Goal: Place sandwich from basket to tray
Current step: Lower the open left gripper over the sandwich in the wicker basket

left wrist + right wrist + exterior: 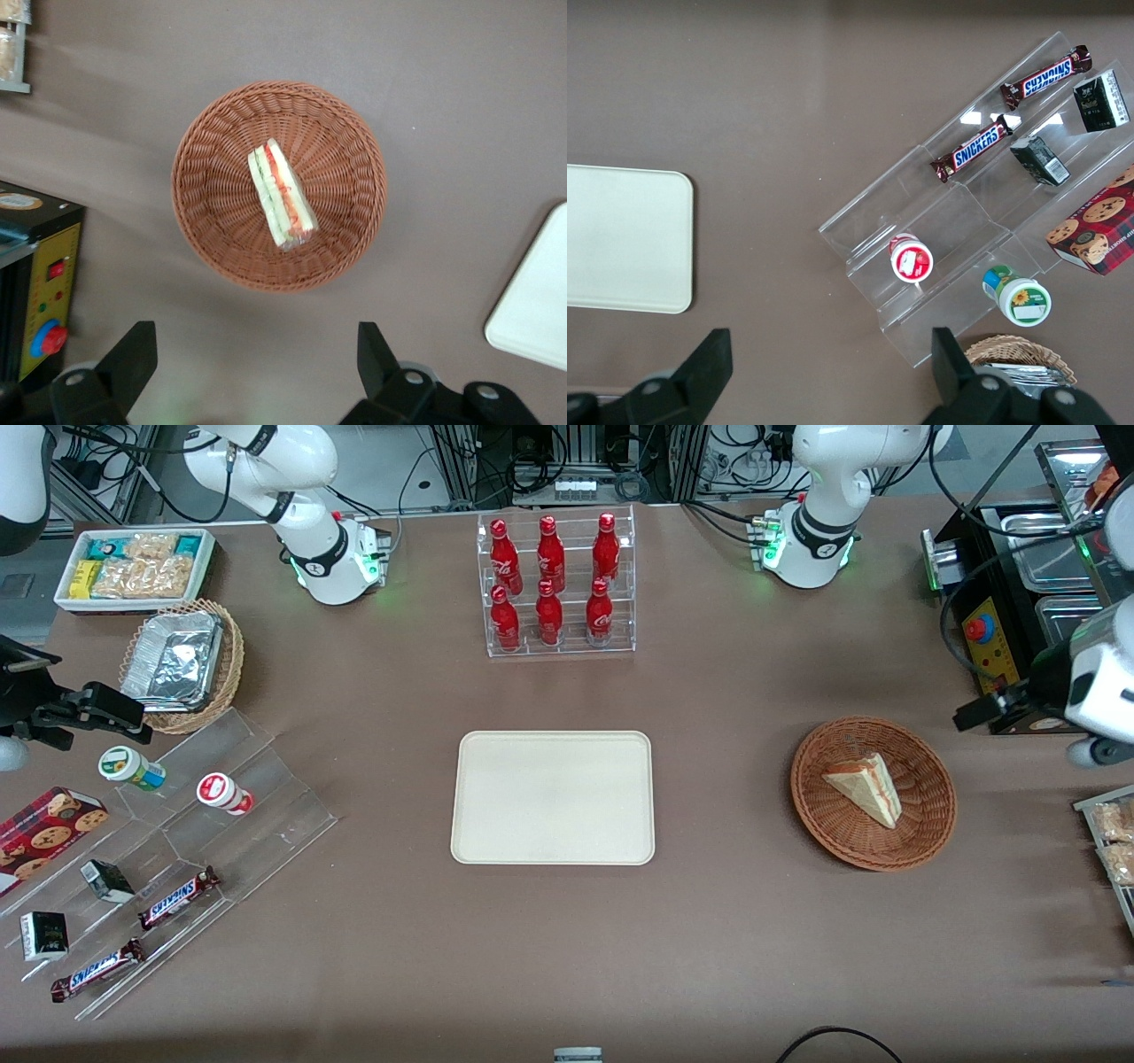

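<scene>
The sandwich (864,786) (282,197), a pale wedge with red and green filling on its edge, lies in the middle of the reddish-brown wicker basket (811,797) (204,177). The cream tray (553,797) (536,310) lies flat at the table's middle with nothing on it, toward the parked arm's end from the basket. My gripper (979,713) (255,341) hangs open and holds nothing. It is high above the table, beside the basket toward the working arm's end and a little farther from the front camera. It touches neither the basket nor the sandwich.
A black control box with a red button (983,633) (44,310) stands close to my gripper. Snack trays (1112,841) sit at the table edge nearby. A rack of red bottles (555,584) stands farther back than the tray. An acrylic step display (177,841) lies toward the parked arm's end.
</scene>
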Motion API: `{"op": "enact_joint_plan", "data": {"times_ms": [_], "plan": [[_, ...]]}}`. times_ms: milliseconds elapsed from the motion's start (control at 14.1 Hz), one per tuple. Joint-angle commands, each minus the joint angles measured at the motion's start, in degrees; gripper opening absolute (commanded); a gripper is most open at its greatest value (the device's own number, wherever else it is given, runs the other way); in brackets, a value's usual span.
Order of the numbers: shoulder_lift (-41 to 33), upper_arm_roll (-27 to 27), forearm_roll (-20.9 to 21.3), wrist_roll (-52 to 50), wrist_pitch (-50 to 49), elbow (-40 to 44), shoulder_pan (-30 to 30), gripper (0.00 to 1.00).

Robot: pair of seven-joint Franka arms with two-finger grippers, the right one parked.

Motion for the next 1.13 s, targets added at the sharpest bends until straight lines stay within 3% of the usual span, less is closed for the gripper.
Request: {"op": "enact_joint_plan", "data": {"times_ms": [0,424,778,1061], "plan": [[-1.32,-0.4,0.07,-3.68,8.68,-8.63,0.0,1.0],[0.08,-0.32,-0.45,-13.08,28.37,-24.02,0.09,1.0],[7.28,-0.4,-0.19,-21.7,38.5,-27.11,0.0,1.0],[10.1,-0.14,-0.28,-24.95,40.44,-28.43,0.01,1.0]]}}
